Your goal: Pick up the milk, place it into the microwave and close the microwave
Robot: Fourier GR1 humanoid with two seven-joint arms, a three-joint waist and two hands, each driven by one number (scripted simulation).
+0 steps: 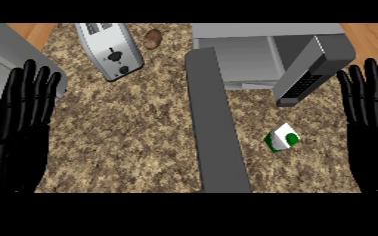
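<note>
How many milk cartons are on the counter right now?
1: a small white and green milk carton lies on the speckled granite counter, right of the grey microwave door. The microwave's interior is only partly visible.

Single head view only, set high above the counter [118, 130], facing steeply down. Microwave [258, 55] lies toward one o'clock, toaster [111, 50] toward eleven. No second view to compare.

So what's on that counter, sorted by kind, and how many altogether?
Appliances: 2, the toaster and the open microwave
Food items: 2, the milk carton and a brown potato-like lump
Unclear: 1, the large grey object at the left edge
Total: 5
</note>
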